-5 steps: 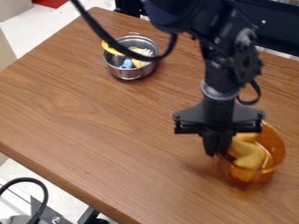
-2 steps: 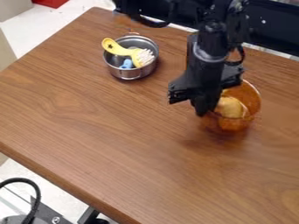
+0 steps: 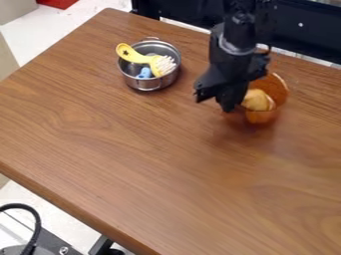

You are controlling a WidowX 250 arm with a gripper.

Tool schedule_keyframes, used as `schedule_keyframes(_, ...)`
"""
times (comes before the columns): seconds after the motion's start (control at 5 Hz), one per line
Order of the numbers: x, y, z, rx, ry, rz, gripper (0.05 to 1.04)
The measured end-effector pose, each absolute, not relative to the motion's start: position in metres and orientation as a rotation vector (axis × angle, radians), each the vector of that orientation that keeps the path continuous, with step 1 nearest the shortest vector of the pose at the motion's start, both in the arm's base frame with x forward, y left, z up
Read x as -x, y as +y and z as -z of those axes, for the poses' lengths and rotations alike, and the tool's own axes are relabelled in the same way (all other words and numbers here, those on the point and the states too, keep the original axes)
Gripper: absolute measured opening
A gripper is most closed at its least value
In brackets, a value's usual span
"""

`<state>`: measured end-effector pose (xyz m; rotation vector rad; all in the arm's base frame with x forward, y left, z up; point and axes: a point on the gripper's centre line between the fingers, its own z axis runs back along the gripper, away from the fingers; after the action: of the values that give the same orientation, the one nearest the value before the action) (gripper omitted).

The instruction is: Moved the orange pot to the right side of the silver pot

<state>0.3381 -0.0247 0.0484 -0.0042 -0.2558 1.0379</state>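
With twelve o'clock at the top of the view, the silver pot (image 3: 142,83) stands upright on the table (image 3: 166,174), toward ten o'clock from the gripper. In it lie a yellow brush (image 3: 133,54), its handle pointing to about ten o'clock and leaning on the rim, and a small blue thing (image 3: 144,73).

Next, to the right across bare wood, comes the gripper (image 3: 230,107). It is closed on the nine o'clock wall of the orange pot (image 3: 261,116), the wall that faces the silver pot, so the gripper itself sits in the gap between the two. Whether the orange pot's base touches the wood I cannot tell.

The orange pot, with a pale yellow thing (image 3: 256,101) inside, lies toward four o'clock from the silver pot, near but apart. That bearing decides the move: it is already on the right side, a little low of three o'clock. I judge the carry nearly done, wanting at most a slight shift toward eleven, then a level set-down and release. Going far toward nine could knock the gripper into the silver pot first.
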Motion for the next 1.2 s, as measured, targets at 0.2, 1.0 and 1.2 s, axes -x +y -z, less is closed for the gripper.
schedule_keyframes(0.2, -0.3468, -0.0143, -0.0458, 0.008, -0.252, -1.086, 0.055)
schedule_keyframes(1.0, -0.3439, -0.0095, -0.0446, -0.037, -0.162, -1.124, 0.779)
schedule_keyframes(1.2, -0.3428, -0.0068, -0.0524, -0.028, -0.163, -1.141, 0.993)
